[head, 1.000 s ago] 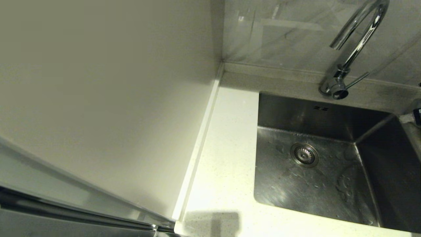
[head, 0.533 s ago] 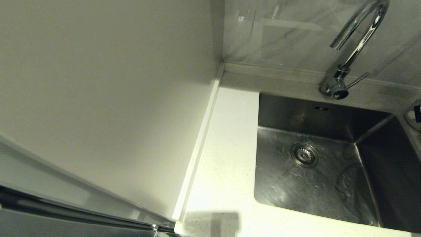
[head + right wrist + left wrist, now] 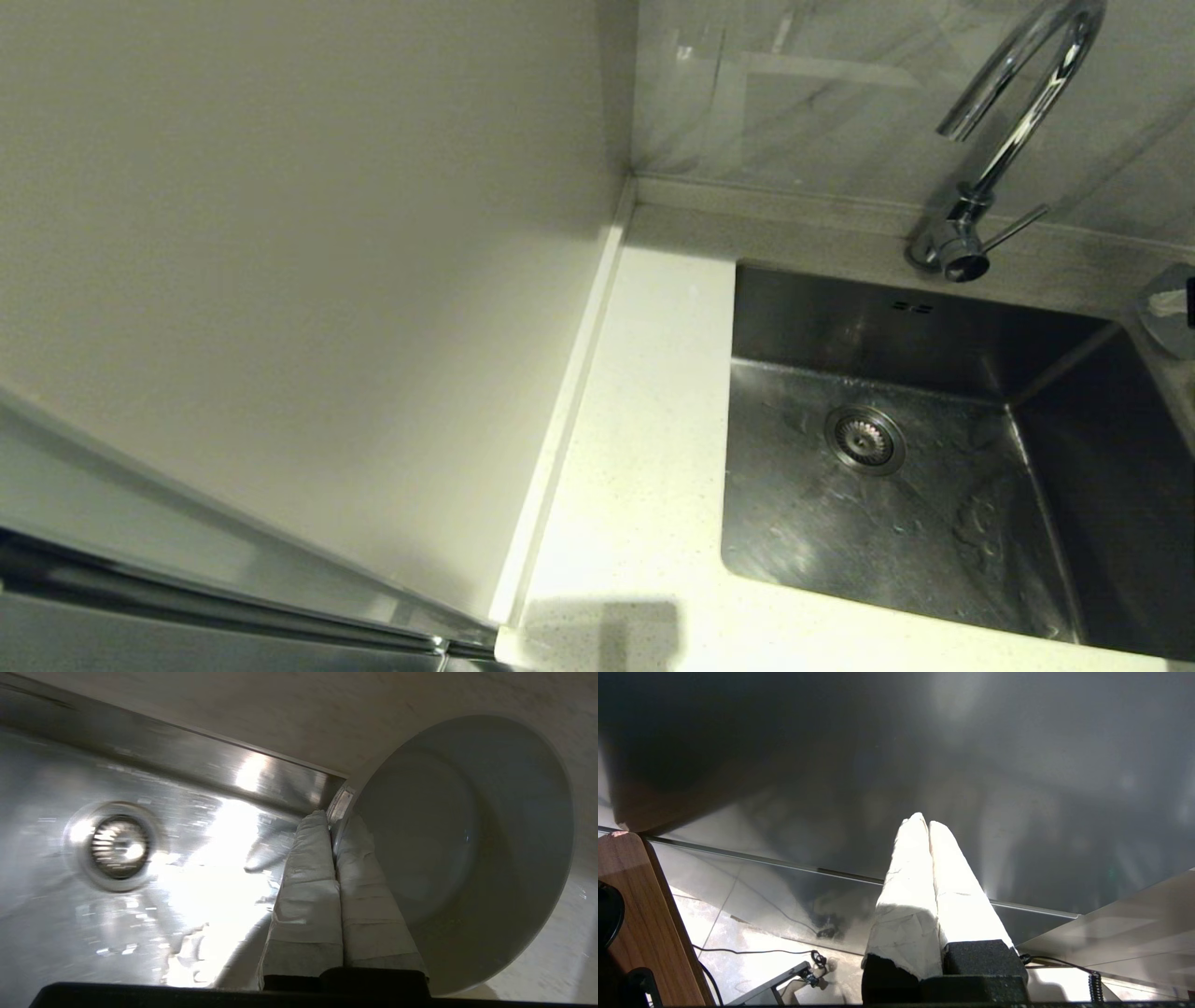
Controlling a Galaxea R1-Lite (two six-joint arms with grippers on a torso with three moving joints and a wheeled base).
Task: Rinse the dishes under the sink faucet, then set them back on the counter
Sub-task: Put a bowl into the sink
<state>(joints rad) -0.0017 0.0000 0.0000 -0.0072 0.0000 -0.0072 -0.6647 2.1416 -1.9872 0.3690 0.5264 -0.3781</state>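
Note:
A pale grey-blue bowl (image 3: 467, 849) hangs tilted over the counter strip beside the sink's right rim, and my right gripper (image 3: 332, 821) is shut on its rim. One finger is inside the bowl and one outside. In the head view only a sliver of that bowl (image 3: 1167, 313) shows at the right edge. The steel sink (image 3: 934, 541) is wet, with nothing lying in it but its drain (image 3: 864, 439). The chrome faucet (image 3: 999, 140) arches over the back of the sink, with no water running. My left gripper (image 3: 924, 822) is shut on nothing, parked low away from the sink.
White speckled counter (image 3: 644, 420) runs along the sink's left side up to a raised edge strip (image 3: 569, 411) and a plain wall panel (image 3: 299, 261). The faucet's thin lever (image 3: 1013, 229) sticks out to the right. The drain (image 3: 119, 847) lies some way from the held bowl.
My right gripper has shut on the bowl's rim. At the head view's right edge, the bowl has shifted slightly upward. The left arm has not moved.

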